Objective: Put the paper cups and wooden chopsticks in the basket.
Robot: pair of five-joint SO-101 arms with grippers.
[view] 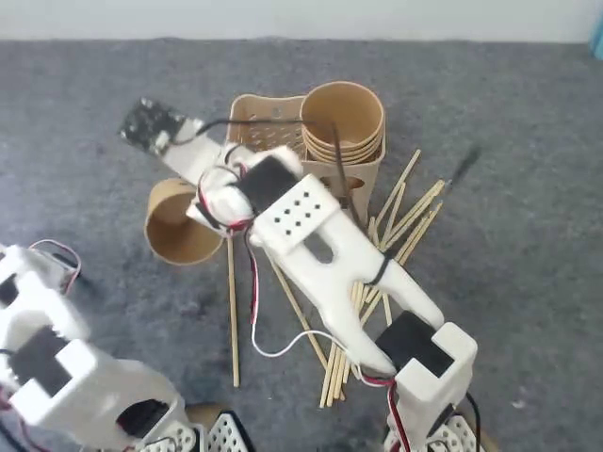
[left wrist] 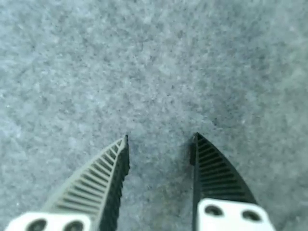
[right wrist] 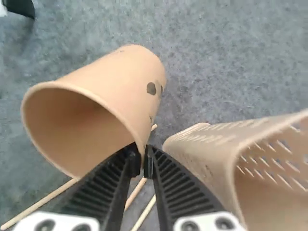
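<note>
A grey, felt-like worktop (view: 528, 188) is seen across the whole high view, closed off at the far edge by a pale strip of wall (view: 283, 17). A beige slotted basket (view: 259, 118) is set near the far middle of the worktop, and a stack of paper cups (view: 344, 118) is held upright in its right-hand part. Wooden chopsticks (view: 405, 217) are scattered loose on the worktop in front of the basket and to its right, many of them crossed under the right arm (view: 330, 254). One single chopstick (view: 233, 311) is laid apart on the left, pointing roughly towards the near edge.

The right arm is stretched from the near right corner diagonally towards the far left, its wrist just beside the basket. The right arm's fingers (right wrist: 150, 161) are closed almost fully, and the rim of a single paper cup (right wrist: 96, 110) is pinched between them. This cup is turned on its side just left of the basket, its mouth facing towards the near edge. Whether it is resting on the worktop cannot be told.

The left arm (view: 57, 358) is folded at the near left corner, well apart from the basket and the cups. The left arm's fingers (left wrist: 115, 163) are partly open above bare worktop, and nothing is held between them.
</note>
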